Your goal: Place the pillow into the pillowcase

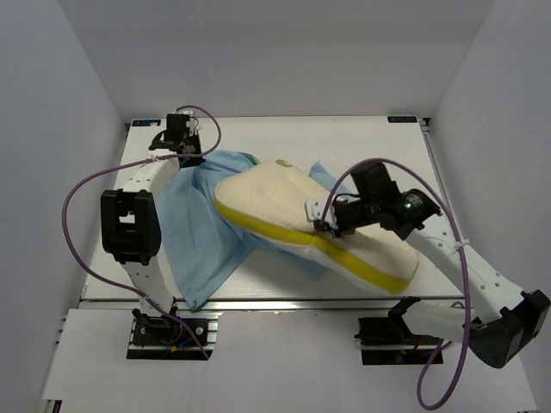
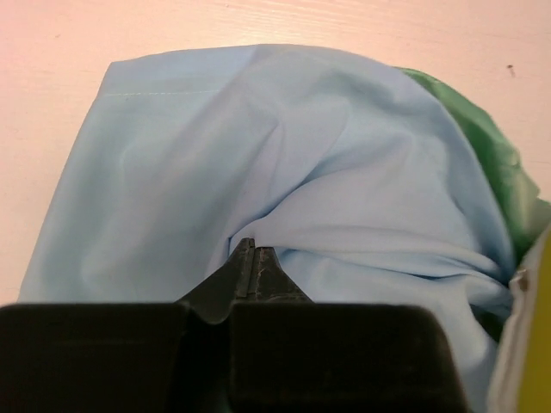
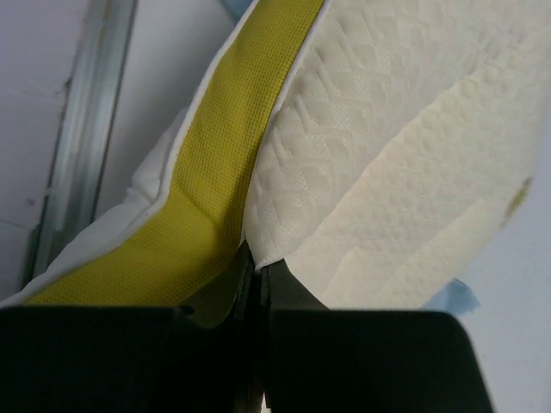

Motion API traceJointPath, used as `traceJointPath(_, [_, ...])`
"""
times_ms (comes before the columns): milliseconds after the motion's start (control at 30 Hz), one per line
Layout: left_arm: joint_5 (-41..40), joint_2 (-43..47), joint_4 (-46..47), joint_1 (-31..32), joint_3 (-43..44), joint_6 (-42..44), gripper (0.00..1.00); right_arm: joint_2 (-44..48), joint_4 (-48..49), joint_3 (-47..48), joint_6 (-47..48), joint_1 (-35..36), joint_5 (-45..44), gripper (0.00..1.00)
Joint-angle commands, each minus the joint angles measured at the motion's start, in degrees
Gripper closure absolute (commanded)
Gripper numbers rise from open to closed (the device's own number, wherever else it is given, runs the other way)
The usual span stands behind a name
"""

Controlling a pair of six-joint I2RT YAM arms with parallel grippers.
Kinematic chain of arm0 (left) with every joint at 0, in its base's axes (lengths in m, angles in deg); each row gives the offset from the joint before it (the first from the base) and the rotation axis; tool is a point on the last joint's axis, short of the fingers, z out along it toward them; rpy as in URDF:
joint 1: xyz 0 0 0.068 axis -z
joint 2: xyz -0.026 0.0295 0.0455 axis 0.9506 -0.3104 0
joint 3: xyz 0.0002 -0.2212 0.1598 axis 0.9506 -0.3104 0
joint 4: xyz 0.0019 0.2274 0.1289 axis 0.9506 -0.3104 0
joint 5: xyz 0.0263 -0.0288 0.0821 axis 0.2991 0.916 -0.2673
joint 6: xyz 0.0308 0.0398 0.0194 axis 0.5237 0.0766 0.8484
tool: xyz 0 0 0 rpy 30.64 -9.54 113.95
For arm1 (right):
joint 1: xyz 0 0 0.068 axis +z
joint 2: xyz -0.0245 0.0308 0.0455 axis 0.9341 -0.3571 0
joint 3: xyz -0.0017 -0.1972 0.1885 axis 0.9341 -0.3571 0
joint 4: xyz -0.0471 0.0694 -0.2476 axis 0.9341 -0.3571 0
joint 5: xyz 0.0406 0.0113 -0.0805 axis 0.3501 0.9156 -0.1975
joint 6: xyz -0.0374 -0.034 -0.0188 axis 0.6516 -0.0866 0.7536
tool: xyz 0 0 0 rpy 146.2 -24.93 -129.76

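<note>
Blue cloth in left hand: the left hand (image 2: 252,249) has its two fingers pressed together on a fold of the pillowcase (image 2: 258,146); creases fan out from the tips.
Left hand, place: over the far left part of the bench (image 1: 370,142), at the far end of the pillowcase.
Right hand: the right hand (image 3: 256,258) is closed on the edge of the pillow (image 3: 405,172), at the seam where the yellow band (image 3: 232,146) meets the cream dimpled face.
Right hand, place: at the middle of the pillow's near long side.
Pillow, count: one.
Pillow, place: middle of the bench, slanting from far left to near right; it lies on top of the pillowcase with its upper face bare.
Pillowcase, count: one.
Pillowcase, place: left half of the bench, light blue face up, one corner reaching the near edge; blue cloth also shows past the pillow's far right side.
Green face (image 2: 491,163): a strip shows at the far edge, just beside the pillow's far corner.
Hands, count: two, one per arm.
Purple cables (image 1: 82,232): two, one looping along each arm.
</note>
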Motion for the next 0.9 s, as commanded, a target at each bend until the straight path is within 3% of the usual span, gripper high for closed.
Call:
traceJointPath(0, [2.6,1.7,-1.6,-0.1,2.4,-0.6,1.00,1.3,2.0,-3.0,5.8,3.1,-0.5,1.00])
traceJointPath(367, [12.0,10.8,1.3,-0.1,-6.3,-1.2,1.00,3.8,10.3,-26.1,5.9,5.6,-20.3,1.00])
traceJointPath(467, [13.9,14.9,1.8,-0.1,-7.9,-1.6,0.90,6.3,11.4,-27.1,4.5,5.3,-24.5,0.98])
traceJointPath(500, [14.7,15.9,2.1,-0.1,-8.3,-1.7,0.75,7.3,10.7,-25.5,3.8,4.9,-24.1,0.74])
traceJointPath(600, [18.8,20.2,3.2,0.2,-9.6,-2.4,0.51,10.4,5.8,-18.0,2.2,4.0,-18.7,0.42])
traceJointPath(700, [21.5,24.3,4.1,1.8,-11.3,-2.7,0.41,9.1,3.0,-9.3,-0.2,4.1,-16.9,0.25])
traceJointPath(800, [23.1,28.0,5.2,4.0,-13.5,-2.9,0.36,5.4,5.0,-2.3,-7.9,4.1,-15.2,0.23])
traceJointPath(867, [24.6,30.3,6.1,5.6,-16.5,-3.4,0.35,3.5,8.5,-0.4,-19.4,4.1,-15.4,0.21])
